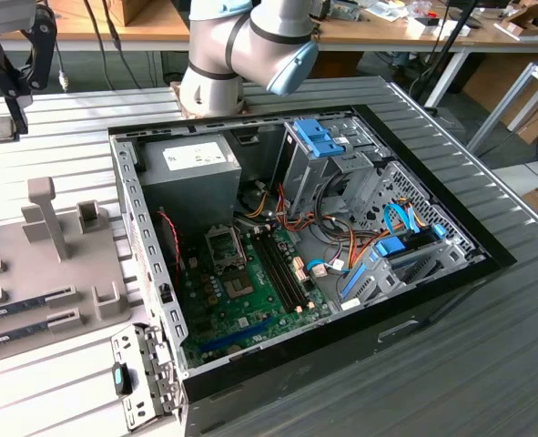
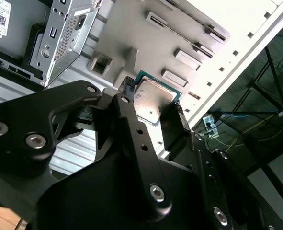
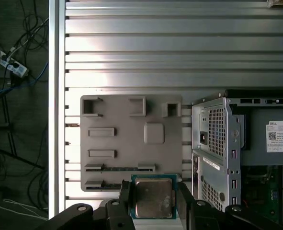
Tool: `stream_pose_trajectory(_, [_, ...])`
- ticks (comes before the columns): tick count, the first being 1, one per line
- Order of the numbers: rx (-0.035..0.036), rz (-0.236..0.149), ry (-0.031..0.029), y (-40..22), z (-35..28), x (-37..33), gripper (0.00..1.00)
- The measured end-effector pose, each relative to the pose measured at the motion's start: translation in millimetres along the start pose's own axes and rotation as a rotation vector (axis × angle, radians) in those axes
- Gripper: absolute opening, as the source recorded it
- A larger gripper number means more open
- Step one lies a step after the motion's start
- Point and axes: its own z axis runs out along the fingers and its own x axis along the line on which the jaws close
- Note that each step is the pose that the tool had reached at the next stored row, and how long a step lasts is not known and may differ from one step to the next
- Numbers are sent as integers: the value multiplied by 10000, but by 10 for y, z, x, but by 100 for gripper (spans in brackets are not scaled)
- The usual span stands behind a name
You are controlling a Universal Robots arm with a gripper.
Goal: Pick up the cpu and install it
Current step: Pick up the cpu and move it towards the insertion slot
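claw clamped on cpu | grey tray behind | pc case beside tray

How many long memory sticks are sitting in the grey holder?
2. Both lie side by side in the long slots of the grey holder: the first memory stick in plain view, the second memory stick partly hidden behind the cpu held in the gripper.

Robotics lab or workshop. Ribbed metal bench beneath gripper, carrying grey fixture plate and open computer case (side panel off). Off bench edge near gripper: floor cables, power strip. Farther off: wooden worktables.
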Motion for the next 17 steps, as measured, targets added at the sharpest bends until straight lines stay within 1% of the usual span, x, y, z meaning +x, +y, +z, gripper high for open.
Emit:
stream_pose_trajectory(7, [0,0,1,-1,14,-77,47])
stream_pose_trajectory(17, [0,0,0,-3,35,-162,47])
